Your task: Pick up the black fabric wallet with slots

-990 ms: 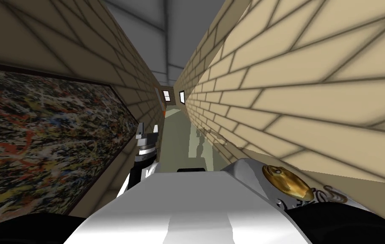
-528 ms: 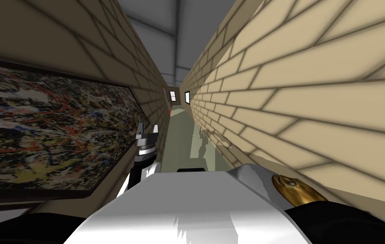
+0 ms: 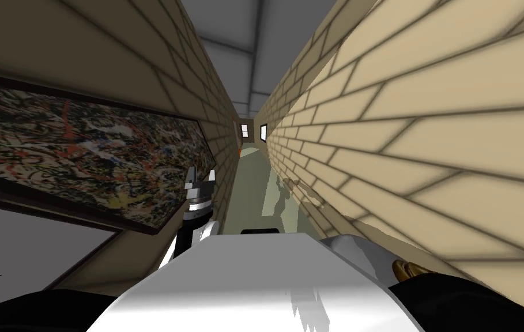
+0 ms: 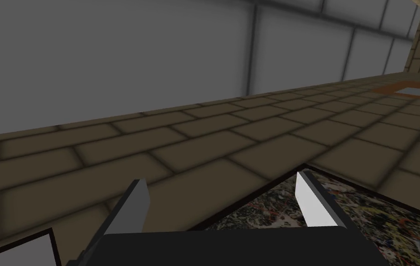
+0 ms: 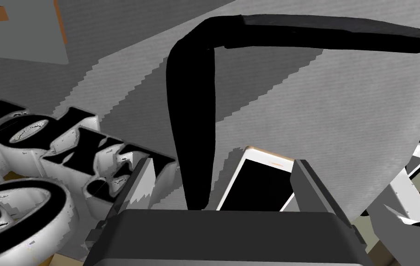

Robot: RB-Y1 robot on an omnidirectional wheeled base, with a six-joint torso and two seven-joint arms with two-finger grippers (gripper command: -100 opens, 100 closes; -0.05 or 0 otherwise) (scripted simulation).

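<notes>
Left gripper (image 3: 202, 174), blades apart, beside speckled dark-framed painting (image 3: 82, 155).

A pale grey surface (image 5: 324, 106) with a fine, cloth-like grain lies at our right side. On it stands a black-and-white ornament (image 5: 33, 152) of thick, curling shapes. Near the ornament but apart from it lies a flat slab (image 5: 259, 184) with a black face and a pale rim, tan along one end. Between the ornament and the slab, a black band (image 5: 190, 129) rises and bends away across the surface; we cannot tell what it is or whether it rests there. Well beyond the ornament is a darker grey panel (image 5: 19, 37) edged in orange. In the head view a gold-brown object (image 3: 406, 268) shows at the surface's edge, mostly hidden, so we cannot place it relative to the ornament.
</notes>
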